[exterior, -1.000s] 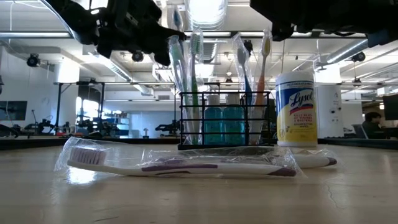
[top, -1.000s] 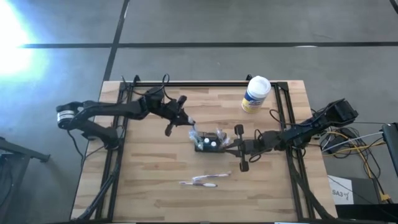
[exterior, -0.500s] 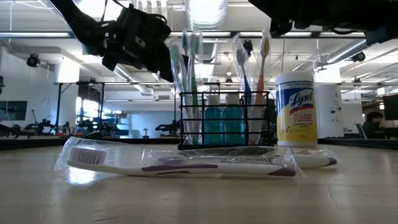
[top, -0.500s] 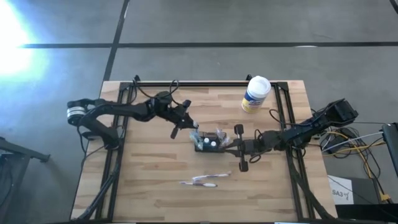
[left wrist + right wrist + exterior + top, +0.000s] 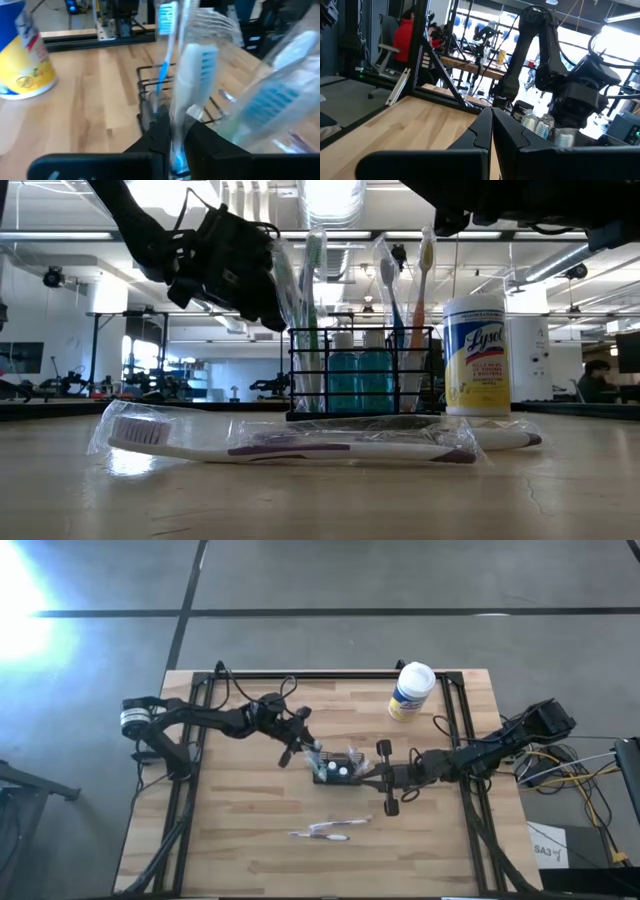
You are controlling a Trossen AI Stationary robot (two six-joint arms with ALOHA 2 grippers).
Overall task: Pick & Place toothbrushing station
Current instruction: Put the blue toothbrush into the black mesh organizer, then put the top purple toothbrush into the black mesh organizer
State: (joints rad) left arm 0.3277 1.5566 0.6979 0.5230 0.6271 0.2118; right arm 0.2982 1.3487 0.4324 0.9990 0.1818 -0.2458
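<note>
The station (image 5: 337,768) is sitting near the middle of the tabletop (image 5: 240,810), a black wire holder with bagged toothbrushes standing in it and two blue bottles behind its bars in the low view. The left gripper (image 5: 298,746) is reaching in at the holder's left end. In its wrist view, its fingers (image 5: 159,131) are pinching the handle of a blue-and-white toothbrush (image 5: 181,95) that is standing over a slot. Whether the pinch is loosening cannot be judged from these pictures.

The right gripper (image 5: 372,772) is held high at the holder's right end, its fingers pressed together and holding nothing visible. Whether it is touching the holder is unclear.

The main risk is the light wire holder tipping or sliding. If the left gripper is pushing sideways on the brush, the brush would lever the holder over, and the neighbouring brushes would spill. If the brush is released before it is seated in its slot, it would probably lean out and fall onto the tabletop. The crinkled wrappers could also snag on a finger as the arm is pulling away and drag a brush back out.

A wrapped purple toothbrush (image 5: 325,831) is lying apart near the front edge, and a wipes canister (image 5: 410,692) is standing well back, out of harm's way.
</note>
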